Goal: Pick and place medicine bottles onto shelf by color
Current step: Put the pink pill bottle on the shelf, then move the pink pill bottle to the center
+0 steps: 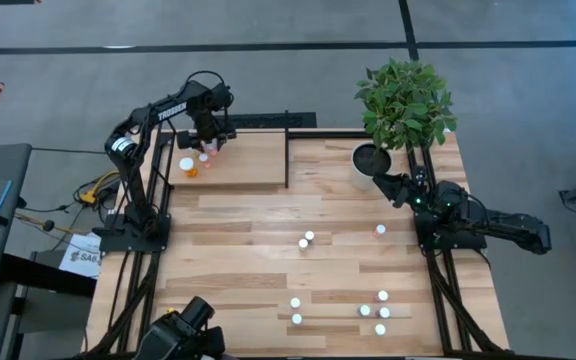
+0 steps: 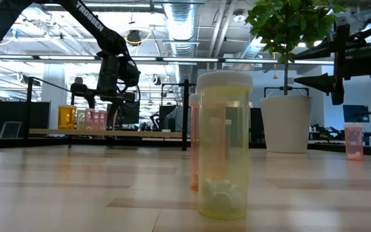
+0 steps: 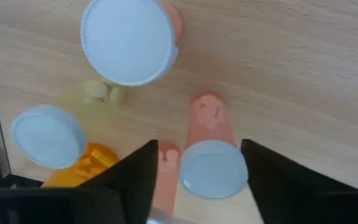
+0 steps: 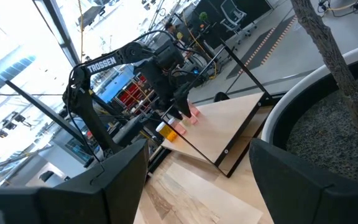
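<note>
The shelf (image 1: 243, 165), a light-wood board in a black rod frame, lies at the table's far left. On it stand an orange bottle (image 3: 73, 165), a yellowish one (image 2: 80, 118) and pink ones (image 2: 100, 119). My left gripper (image 3: 199, 168) points straight down over them, open. Its fingers flank the white cap of a pink medicine bottle (image 3: 213, 171) that stands upright on the board. A second pink bottle (image 3: 166, 155) is half hidden under one finger. My right gripper (image 4: 199, 149) waits open and level at the far right, beside the plant pot (image 1: 370, 160).
Several white-capped bottles stand loose on the table: a pair at mid-table (image 1: 306, 240), a pink one (image 1: 379, 230) and a cluster near the front right (image 1: 373, 312). The low view has a yellow bottle (image 2: 224, 148) close in front. A potted plant (image 1: 405, 100) fills the far right corner.
</note>
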Robot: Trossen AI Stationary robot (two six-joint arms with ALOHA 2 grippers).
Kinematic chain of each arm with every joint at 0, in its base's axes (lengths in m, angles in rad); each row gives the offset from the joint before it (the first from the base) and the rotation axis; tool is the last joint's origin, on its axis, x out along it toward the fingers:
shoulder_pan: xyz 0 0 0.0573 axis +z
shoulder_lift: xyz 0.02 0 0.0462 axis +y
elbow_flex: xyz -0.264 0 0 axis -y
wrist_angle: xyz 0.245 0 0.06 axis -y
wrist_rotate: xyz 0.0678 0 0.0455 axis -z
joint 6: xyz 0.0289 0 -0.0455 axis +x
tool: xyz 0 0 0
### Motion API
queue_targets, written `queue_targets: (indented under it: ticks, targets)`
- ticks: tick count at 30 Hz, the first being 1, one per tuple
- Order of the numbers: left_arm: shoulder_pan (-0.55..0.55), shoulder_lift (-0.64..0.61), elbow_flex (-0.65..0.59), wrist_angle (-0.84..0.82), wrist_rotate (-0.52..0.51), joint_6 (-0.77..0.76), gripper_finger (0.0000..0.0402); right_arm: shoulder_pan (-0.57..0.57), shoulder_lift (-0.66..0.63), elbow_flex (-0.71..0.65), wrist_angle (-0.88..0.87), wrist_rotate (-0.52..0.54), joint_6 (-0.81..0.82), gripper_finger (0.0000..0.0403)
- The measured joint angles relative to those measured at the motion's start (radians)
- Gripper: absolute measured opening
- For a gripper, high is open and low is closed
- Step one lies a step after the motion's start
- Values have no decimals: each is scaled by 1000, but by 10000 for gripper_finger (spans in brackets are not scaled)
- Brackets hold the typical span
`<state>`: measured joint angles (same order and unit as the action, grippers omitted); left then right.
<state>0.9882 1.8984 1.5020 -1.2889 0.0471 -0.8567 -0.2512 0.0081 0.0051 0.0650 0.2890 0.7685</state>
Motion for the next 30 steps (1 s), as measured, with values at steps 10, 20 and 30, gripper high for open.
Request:
queue_targets:
  ticks: [10, 20, 30]
  targets:
    - [0, 0, 116, -154, 22, 25, 313, 0, 0, 0, 0, 0, 0, 302]
    - [0, 0, 334, -239, -42, 22, 309, 0, 0, 0, 0, 0, 0, 302]
    - [-14, 0, 532, -240, -208, 108, 309, 0, 0, 0, 0, 0, 0, 302]
